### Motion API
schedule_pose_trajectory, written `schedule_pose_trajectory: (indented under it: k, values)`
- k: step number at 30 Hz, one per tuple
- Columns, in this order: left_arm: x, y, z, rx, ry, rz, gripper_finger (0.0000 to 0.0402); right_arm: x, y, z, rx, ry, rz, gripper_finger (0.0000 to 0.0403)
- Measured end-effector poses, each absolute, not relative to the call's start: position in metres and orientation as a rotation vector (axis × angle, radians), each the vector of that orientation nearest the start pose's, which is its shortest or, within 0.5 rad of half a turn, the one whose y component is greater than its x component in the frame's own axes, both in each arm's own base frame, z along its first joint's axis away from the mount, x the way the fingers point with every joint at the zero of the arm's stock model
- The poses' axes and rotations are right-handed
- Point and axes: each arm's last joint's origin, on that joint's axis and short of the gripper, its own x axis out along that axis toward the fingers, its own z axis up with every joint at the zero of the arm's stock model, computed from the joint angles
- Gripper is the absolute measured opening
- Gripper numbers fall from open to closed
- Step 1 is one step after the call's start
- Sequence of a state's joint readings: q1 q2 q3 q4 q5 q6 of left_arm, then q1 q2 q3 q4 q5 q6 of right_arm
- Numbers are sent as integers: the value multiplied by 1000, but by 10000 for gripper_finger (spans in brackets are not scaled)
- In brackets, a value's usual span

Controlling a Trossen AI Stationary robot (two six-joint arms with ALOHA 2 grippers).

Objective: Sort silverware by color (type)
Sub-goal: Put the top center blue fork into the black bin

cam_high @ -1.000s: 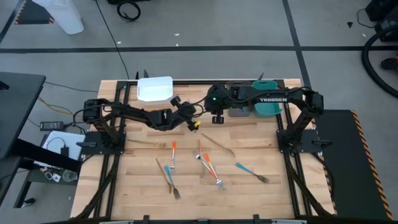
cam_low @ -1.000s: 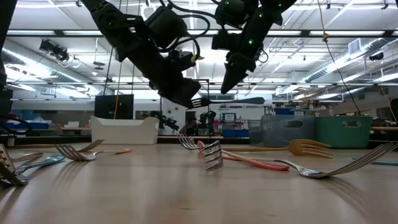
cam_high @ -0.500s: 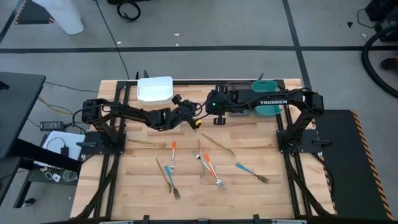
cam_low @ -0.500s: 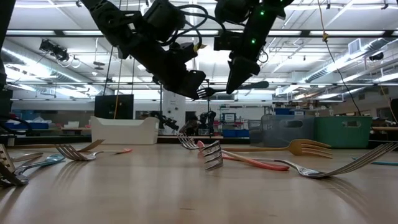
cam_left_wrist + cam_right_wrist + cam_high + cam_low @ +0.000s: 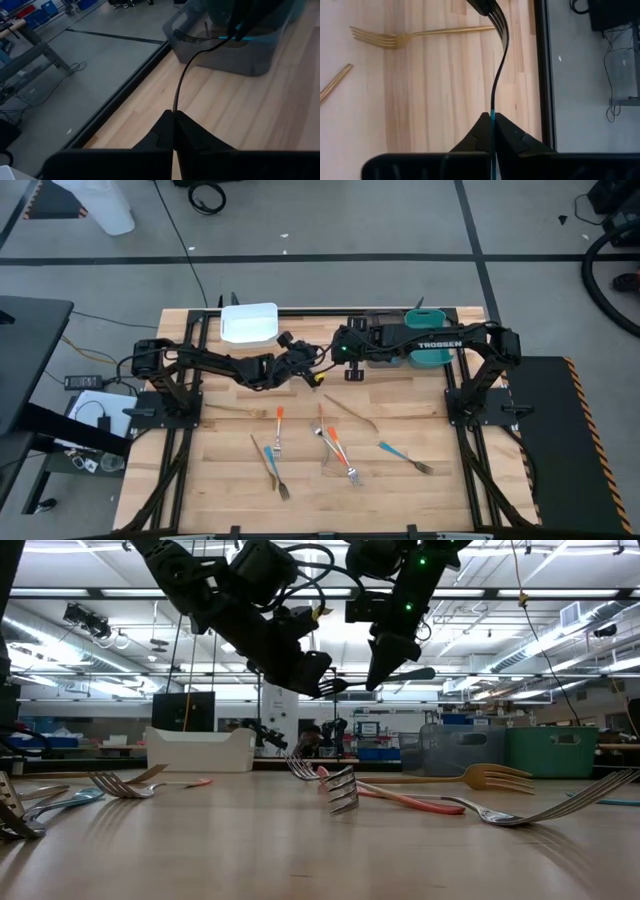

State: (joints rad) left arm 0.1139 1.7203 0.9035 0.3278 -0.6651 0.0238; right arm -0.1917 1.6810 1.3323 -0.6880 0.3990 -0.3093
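Both grippers are clamping one slim dark-metal fork with a teal-blue handle [image 5: 493, 87], held in mid-air between them: the left gripper [image 5: 173, 117] on one end, the right gripper [image 5: 491, 116] pinching the blue handle. This looks like a hand-over; next, the left jaws would need to release so the right arm can carry it to the grey bin [image 5: 260, 60] just behind. Both arms are reaching inward, meeting above the wooden table [image 5: 420, 500], where the other forks [image 5: 340, 448] are lying well below.
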Motion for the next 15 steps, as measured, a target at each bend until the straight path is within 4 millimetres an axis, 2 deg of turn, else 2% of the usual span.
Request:
schedule_pose_trajectory:
  k: [4, 11, 15]
  values:
    - [346, 56, 184, 171, 500, 750, 29, 339, -77, 257, -368, 1122, -376, 15]
    - [345, 53, 189, 218, 510, 726, 121, 337, -77, 256, -354, 1141, -381, 14]
    - [341, 51, 197, 270, 538, 705, 140, 335, -77, 258, -338, 1146, -391, 15]
